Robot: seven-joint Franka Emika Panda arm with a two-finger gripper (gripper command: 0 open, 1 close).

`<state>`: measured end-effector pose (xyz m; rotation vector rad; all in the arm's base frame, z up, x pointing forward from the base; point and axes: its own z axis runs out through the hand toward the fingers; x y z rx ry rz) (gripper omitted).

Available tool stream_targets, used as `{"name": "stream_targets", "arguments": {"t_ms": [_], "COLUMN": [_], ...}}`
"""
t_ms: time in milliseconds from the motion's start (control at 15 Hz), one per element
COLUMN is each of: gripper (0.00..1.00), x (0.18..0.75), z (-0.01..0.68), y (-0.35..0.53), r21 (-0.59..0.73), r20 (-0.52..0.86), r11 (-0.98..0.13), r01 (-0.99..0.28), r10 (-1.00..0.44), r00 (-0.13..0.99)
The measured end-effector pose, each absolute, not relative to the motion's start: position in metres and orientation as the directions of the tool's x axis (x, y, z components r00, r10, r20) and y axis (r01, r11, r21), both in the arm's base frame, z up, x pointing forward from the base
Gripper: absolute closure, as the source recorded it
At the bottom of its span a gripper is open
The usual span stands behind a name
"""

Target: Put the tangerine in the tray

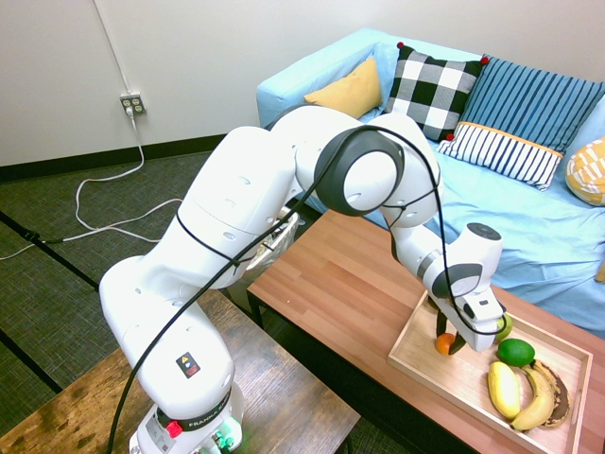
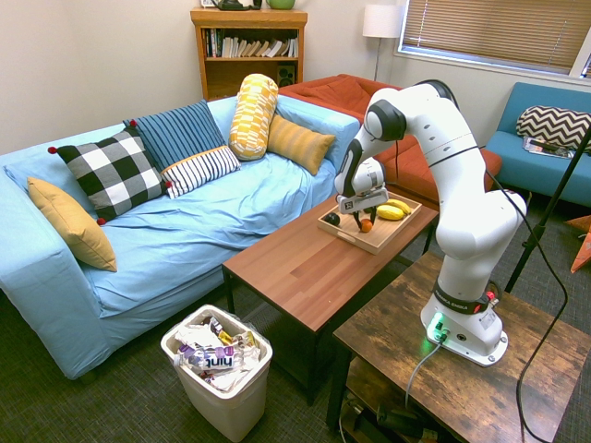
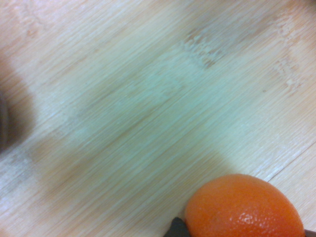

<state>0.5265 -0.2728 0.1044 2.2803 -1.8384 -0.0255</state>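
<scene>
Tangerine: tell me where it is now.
In the first exterior view, the tangerine is between the gripper's fingertips, inside the tray near its left end, left of the green lime.

In the tray (image 2: pixel 374 245), the gripper (image 2: pixel 365 220) has the tangerine (image 2: pixel 367 225) between its fingers. Yellow fruits (image 2: pixel 391 212) are lying toward the right edge, dark fruit (image 2: pixel 331 219) near the left corner.

In my wrist view the tangerine (image 3: pixel 244 210) is cut off by the frame edge; a dark, blurred object (image 3: pixel 2 121) at another edge: identity unclear. First exterior view: my gripper (image 1: pixel 452 342) partly covers the green apple (image 1: pixel 504 327), near the tray's (image 1: pixel 408 357) sofa-side edge.
</scene>
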Motion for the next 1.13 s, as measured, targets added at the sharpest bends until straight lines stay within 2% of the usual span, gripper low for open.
{"name": "stream_targets", "arguments": {"t_ms": [667,1133], "gripper": [0.0,0.0], "x": [0.526,0.527], "z": [0.107,0.175], "y": [-0.279,-0.297], "r21": [0.151,0.079], "r20": [0.106,0.136], "r11": [-0.22,-0.229], "r01": [-0.964,-0.97], "r10": [-0.966,-0.962], "r00": [0.237,0.238]}}
